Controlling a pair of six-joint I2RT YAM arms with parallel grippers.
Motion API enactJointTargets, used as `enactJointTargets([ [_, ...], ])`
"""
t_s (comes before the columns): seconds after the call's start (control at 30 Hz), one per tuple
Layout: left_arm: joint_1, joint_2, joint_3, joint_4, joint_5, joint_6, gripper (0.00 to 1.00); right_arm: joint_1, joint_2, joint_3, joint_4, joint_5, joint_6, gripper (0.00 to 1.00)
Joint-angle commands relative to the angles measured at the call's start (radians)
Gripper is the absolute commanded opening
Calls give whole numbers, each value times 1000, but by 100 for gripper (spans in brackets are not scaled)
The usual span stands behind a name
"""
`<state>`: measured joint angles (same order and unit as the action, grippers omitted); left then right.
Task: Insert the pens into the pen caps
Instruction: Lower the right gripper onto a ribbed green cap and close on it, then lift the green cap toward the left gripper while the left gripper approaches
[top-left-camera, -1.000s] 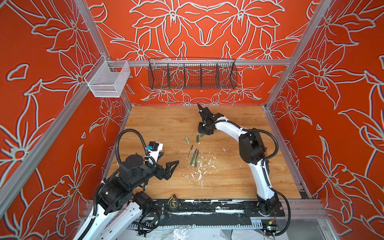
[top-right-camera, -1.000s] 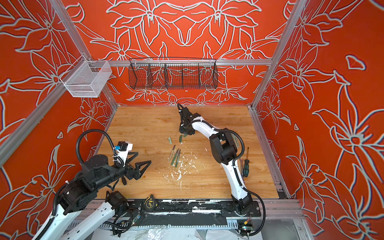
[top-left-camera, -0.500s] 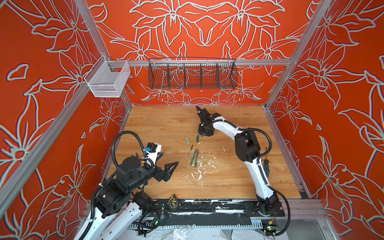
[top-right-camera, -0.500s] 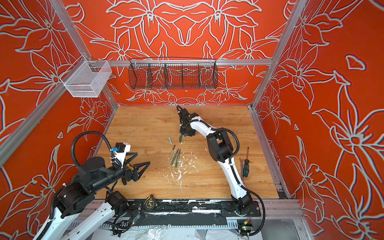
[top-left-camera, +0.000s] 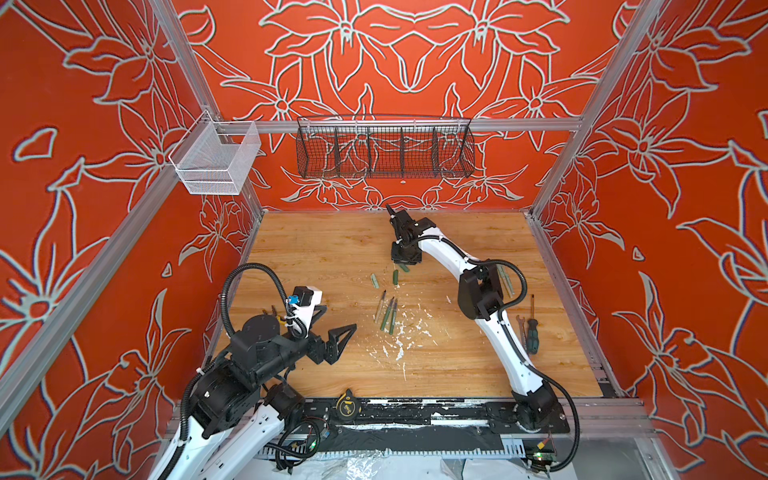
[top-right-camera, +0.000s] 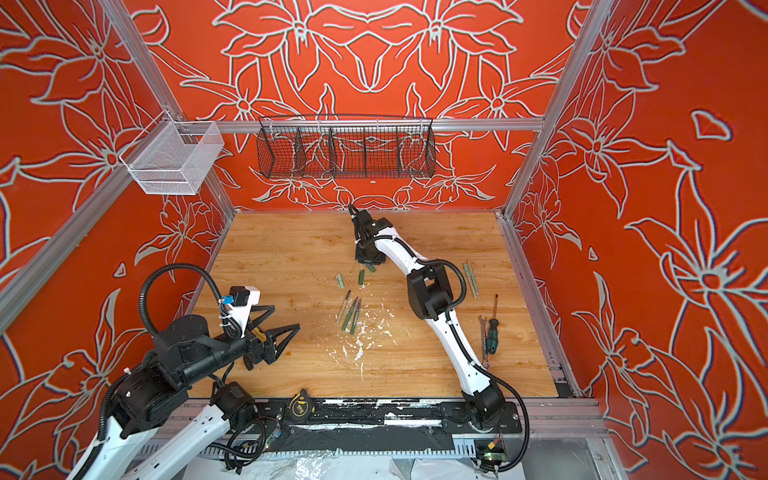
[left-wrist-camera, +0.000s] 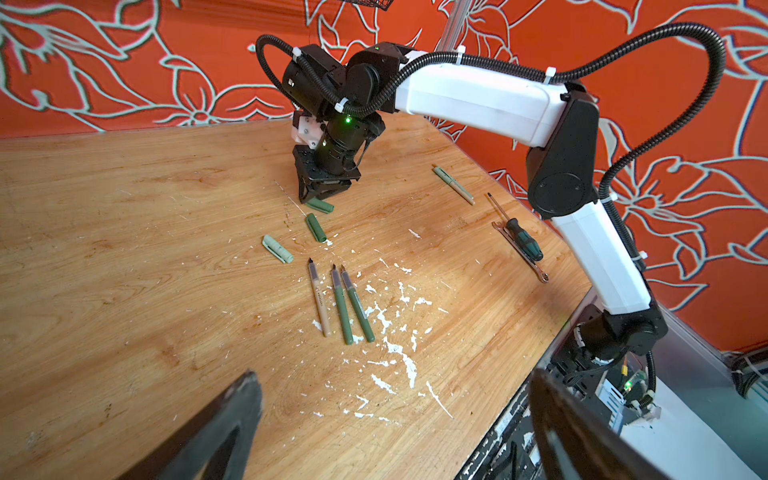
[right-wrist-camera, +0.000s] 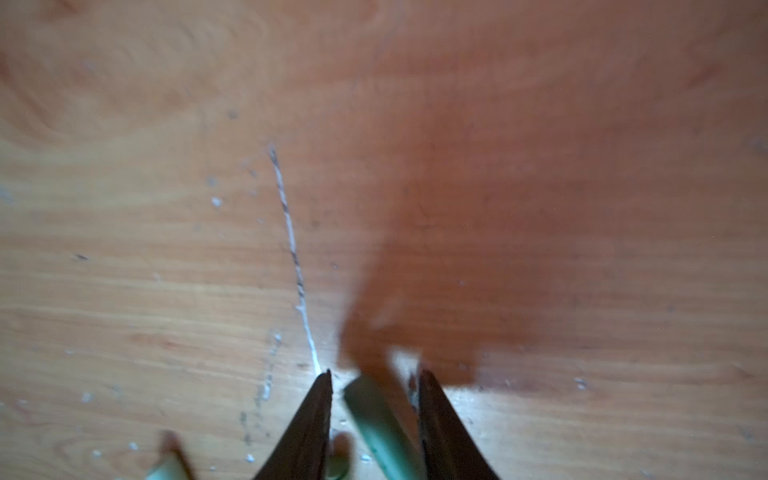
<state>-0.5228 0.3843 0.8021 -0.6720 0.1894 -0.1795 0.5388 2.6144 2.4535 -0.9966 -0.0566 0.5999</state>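
Note:
Three uncapped pens (top-left-camera: 387, 313) (left-wrist-camera: 342, 307) lie side by side mid-table, dark tips pointing away from the front edge. Beyond them lie a pale green pen cap (top-left-camera: 375, 280) (left-wrist-camera: 277, 248) and a dark green pen cap (top-left-camera: 395, 277) (left-wrist-camera: 316, 227). My right gripper (top-left-camera: 401, 262) (right-wrist-camera: 374, 374) points down at a third, dark green cap (left-wrist-camera: 320, 205) (right-wrist-camera: 374, 415). That cap rests on the wood between the partly open fingers, and a gap shows on one side. My left gripper (top-left-camera: 338, 320) (left-wrist-camera: 392, 382) hovers wide open and empty near the front left.
Two capped pens (top-left-camera: 506, 280) (left-wrist-camera: 453, 185) lie behind the right arm's elbow. A screwdriver (top-left-camera: 532, 328) and a wrench (top-left-camera: 521, 332) sit at the right edge. A tape measure (top-left-camera: 345, 409) is on the front rail. White flecks (top-left-camera: 399, 336) dot the wood. Wire baskets (top-left-camera: 384, 149) hang on the back wall.
The right arm's elbow has swung a little leftward while its gripper stayed down over the dark green cap. The left gripper has hardly moved.

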Motion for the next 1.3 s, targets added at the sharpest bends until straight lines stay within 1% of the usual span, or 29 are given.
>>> enactJointTargets([
  [0.0, 0, -2, -8, 14, 19, 5, 97, 1, 17, 4, -114, 37, -39, 37],
  [0.1, 0, 1, -7, 18, 21, 5, 97, 2, 16, 8, -134, 74, -72, 36],
  [0.2, 0, 5, -7, 18, 23, 3, 97, 9, 24, 31, -170, 104, -134, 36],
  [0.3, 0, 5, -7, 20, 26, 1, 97, 20, 19, 20, -192, 135, -190, 37],
  [0.43, 0, 20, -9, 29, 46, -5, 97, 23, 10, -13, -186, 143, -229, 36],
  [0.53, 0, 53, -9, 43, 82, -22, 97, 24, 19, -4, -189, 143, -234, 33],
  [0.6, 0, 77, -13, 66, 113, -39, 97, 24, 23, 4, -192, 137, -226, 27],
  [0.7, 0, 98, -38, 127, 147, -76, 97, 28, 19, 2, -182, 117, -215, 23],
  [0.87, 0, 129, -71, 206, 174, -117, 97, 33, 3, -4, -177, 106, -205, 20],
  [1.0, 0, 165, -89, 252, 183, -152, 97, 34, -48, -60, -149, 99, -201, 19],
  [1.27, -3, 222, -196, 447, 239, -242, 97, 35, -178, -244, -73, 86, -200, 19],
])
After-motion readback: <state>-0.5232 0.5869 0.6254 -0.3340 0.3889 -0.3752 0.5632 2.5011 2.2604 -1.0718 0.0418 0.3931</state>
